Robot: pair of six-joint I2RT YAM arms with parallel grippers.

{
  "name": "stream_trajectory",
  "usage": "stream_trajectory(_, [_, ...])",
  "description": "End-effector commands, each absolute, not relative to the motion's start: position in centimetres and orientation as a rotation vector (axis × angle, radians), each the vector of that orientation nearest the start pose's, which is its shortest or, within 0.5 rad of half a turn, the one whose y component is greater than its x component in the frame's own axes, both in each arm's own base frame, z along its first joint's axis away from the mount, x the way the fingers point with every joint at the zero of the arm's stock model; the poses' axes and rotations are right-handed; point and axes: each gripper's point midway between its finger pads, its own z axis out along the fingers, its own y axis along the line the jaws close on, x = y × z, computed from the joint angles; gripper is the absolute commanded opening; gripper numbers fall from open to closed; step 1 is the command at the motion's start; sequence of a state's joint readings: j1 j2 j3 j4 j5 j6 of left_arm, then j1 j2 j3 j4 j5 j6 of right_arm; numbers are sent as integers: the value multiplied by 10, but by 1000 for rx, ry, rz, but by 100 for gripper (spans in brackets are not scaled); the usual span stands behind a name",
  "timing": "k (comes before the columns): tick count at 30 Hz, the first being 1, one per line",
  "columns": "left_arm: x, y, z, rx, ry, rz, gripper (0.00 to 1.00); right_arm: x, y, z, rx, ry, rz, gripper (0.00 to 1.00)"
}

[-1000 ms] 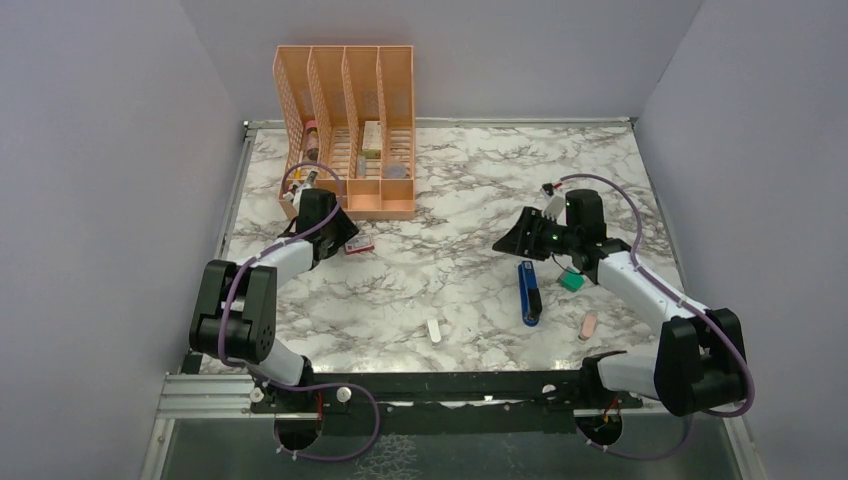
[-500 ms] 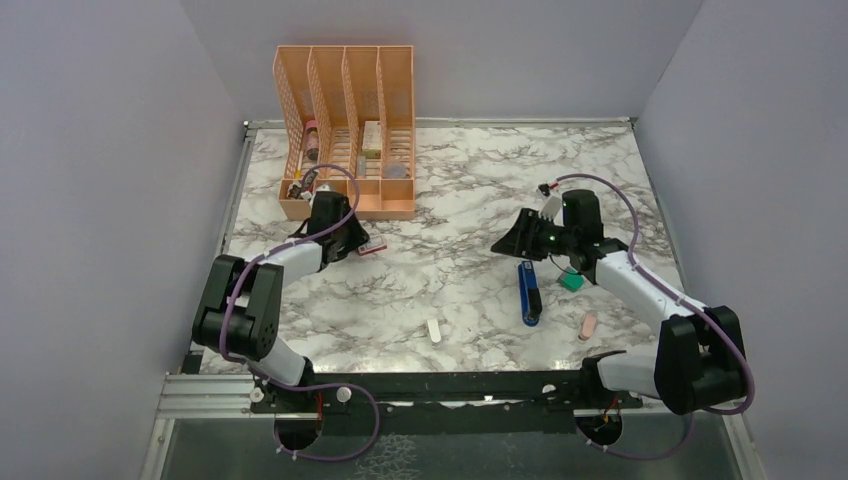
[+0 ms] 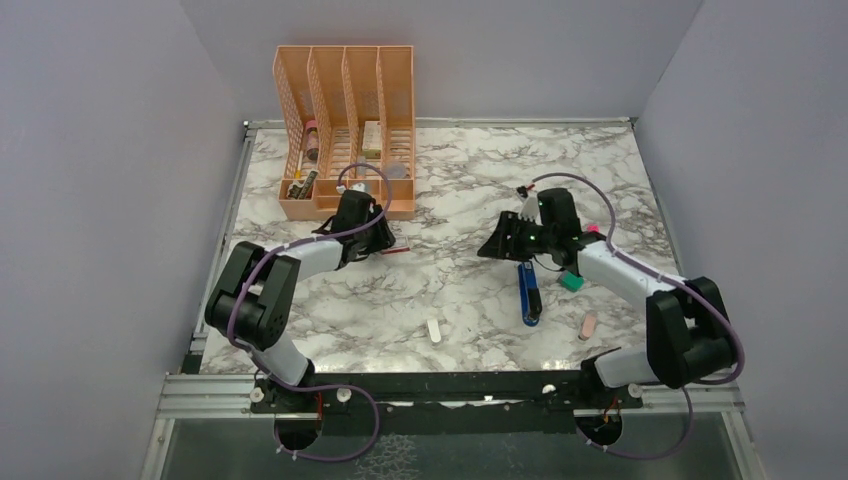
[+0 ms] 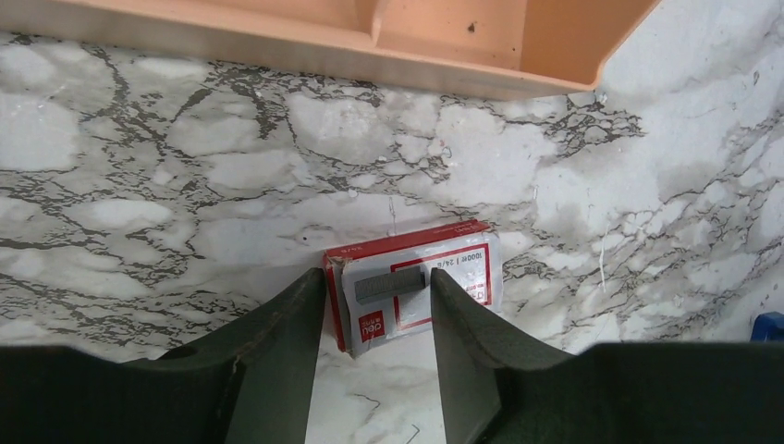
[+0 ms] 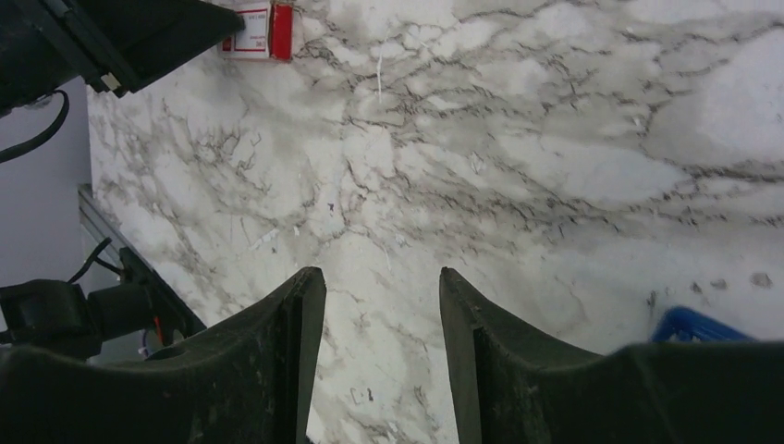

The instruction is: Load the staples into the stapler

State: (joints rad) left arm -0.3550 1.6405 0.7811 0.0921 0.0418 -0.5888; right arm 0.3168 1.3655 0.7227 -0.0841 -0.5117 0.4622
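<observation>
Left arm swung right along the front of the orange organizer (image 3: 345, 205). Left gripper (image 3: 383, 240) now sits off the organizer's right front corner. Staples (image 3: 398, 250) travelled right with it across the tabletop (image 3: 450, 300). Right gripper (image 3: 495, 245) shifted left, wrist turned slightly.

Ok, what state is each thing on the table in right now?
staple box: closed, flat on the table.
stapler: closed, lying flat, untouched.
left fingers: apart, over the staple box.
right fingers: apart, empty.
desk organizer: upright, partly filled.
</observation>
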Motion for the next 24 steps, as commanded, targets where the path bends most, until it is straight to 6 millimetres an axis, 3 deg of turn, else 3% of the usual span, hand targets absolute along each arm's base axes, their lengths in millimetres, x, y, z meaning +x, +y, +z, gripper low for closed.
stream_trajectory(1, [369,-165,37,-313,2354,-496,50,315,232,109,-180,2334,915,57])
stream_trajectory(8, [368,-162,35,-389,2317,-509,52,341,294,93,-107,2417,976,62])
stream_trajectory(14, [366,-165,37,-390,2293,-546,44,350,341,74,-133,2514,1020,62])
stream_trajectory(18, [362,-172,34,-374,2307,-600,40,353,359,58,-137,2578,1016,60])
stream_trajectory(21, [361,-178,34,-360,2307,-641,35,354,369,48,-146,2609,1038,49])
stream_trajectory(24, [358,-183,32,-343,2320,-674,31,354,374,35,-148,2657,1032,46])
